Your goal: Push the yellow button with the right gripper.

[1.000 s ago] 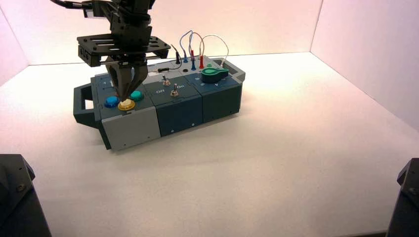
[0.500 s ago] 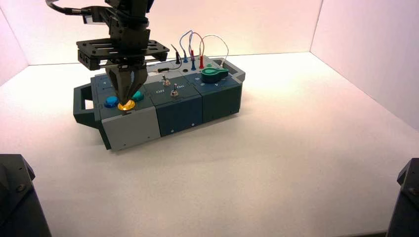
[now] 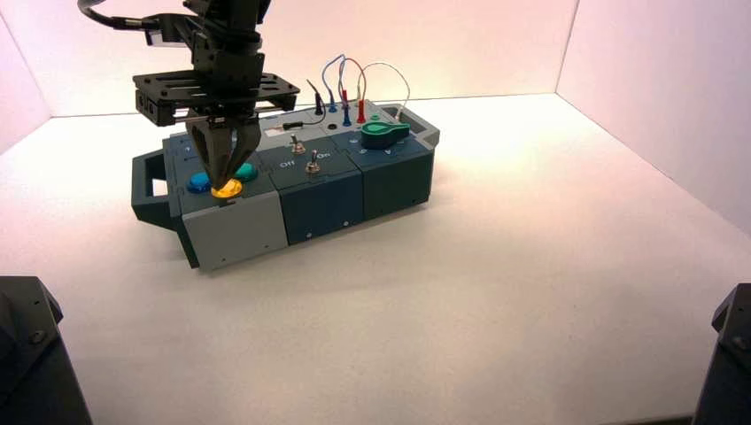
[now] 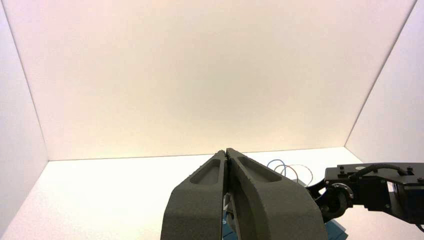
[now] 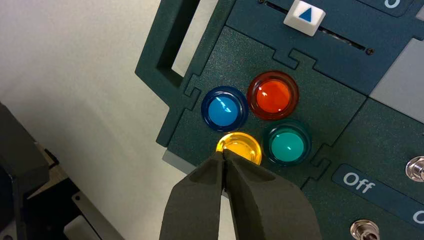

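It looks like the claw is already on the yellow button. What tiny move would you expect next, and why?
Probably a short lift straight up. The right gripper, its fingers shut to a point, sits on the yellow button, which glows brightly, so the press seems made. The left gripper waits off the box.

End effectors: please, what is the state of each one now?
Left end effector: closed, holding nothing, away from the box.
Right end effector: closed, holding nothing, its tip at the yellow button.
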